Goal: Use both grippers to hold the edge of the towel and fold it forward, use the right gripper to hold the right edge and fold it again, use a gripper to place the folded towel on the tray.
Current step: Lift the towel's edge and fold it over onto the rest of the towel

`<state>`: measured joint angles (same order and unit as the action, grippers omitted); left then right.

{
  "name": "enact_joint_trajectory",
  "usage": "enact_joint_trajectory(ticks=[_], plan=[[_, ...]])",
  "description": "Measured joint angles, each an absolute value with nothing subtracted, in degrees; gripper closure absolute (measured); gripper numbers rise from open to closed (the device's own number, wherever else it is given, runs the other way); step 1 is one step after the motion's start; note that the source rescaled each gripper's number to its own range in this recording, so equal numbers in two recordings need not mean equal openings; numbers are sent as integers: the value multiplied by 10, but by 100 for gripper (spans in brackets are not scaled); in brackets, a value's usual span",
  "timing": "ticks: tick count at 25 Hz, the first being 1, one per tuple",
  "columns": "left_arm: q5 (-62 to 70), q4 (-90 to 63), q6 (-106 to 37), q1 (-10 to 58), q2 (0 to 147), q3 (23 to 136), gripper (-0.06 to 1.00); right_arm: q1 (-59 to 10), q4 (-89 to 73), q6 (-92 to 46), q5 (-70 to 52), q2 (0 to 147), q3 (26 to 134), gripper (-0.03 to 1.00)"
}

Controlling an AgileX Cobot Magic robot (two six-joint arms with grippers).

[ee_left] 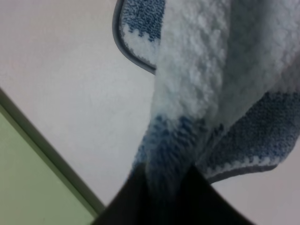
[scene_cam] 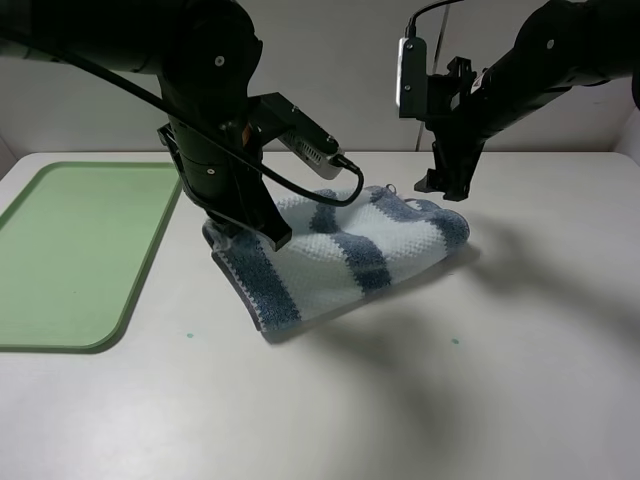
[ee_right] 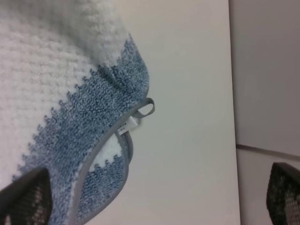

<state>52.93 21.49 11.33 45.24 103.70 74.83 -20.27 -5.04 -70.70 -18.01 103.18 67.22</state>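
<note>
The striped white and blue-grey towel [scene_cam: 345, 255] lies folded on the table in the middle. My left gripper [scene_cam: 255, 235] is shut on the towel's left end; in the left wrist view [ee_left: 164, 199] the cloth [ee_left: 197, 84] is pinched between the dark fingers and hangs bunched, with its grey hem [ee_left: 123, 47] showing. My right gripper [scene_cam: 440, 188] hovers just above the towel's far right corner, open and empty. In the right wrist view its fingers [ee_right: 23, 199] stand wide apart over the hem [ee_right: 93, 159] and a small hanging loop [ee_right: 146, 108]. The light-green tray [scene_cam: 70, 250] lies at the left, apart from the towel.
The tray's rim [ee_left: 51, 154] runs close beside the left gripper. A white wall stands behind the table. Bare table [scene_cam: 450, 400] spreads in front of and to the right of the towel.
</note>
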Motion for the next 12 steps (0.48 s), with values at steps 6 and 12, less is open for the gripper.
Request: enact_joint_trajectory(ticks=[6,12], plan=[[529,215,113,452,1037,748,5,-203,-50,-705,-180,1032,672,-3],[526,215,113,452,1037,748,-5,-203,-50,-703,-180,1032,672,-3]])
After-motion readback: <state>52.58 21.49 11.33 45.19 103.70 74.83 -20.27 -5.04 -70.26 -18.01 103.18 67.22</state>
